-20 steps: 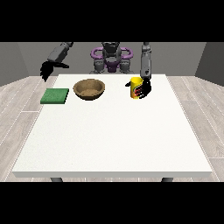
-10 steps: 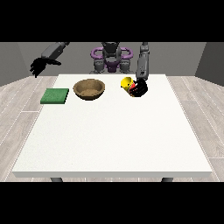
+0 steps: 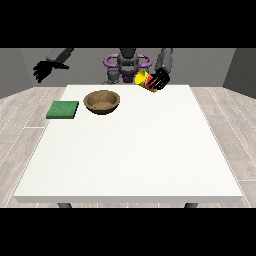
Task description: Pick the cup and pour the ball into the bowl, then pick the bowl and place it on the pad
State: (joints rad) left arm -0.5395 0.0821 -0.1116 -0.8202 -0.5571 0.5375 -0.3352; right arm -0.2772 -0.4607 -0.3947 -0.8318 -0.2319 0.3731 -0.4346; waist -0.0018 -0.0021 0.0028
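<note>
- Wide white counter (image 3: 130, 150) bare across its near part; brown bowl (image 3: 102, 101) and green pad (image 3: 63, 109) apart, side by side near the far edge.
- Nothing between bowl and pad.
- Yellow cup (image 3: 143, 78) lifted above the far edge, right of the bowl, tilted, mouth toward the view's left, long axis slanted, mouth end higher than the base.
- Hand at the view's right (image 3: 159, 80) curled round the cup.
- Hand at the view's left (image 3: 43, 70) raised beyond the counter, fingers relaxed, grasping nothing.
</note>
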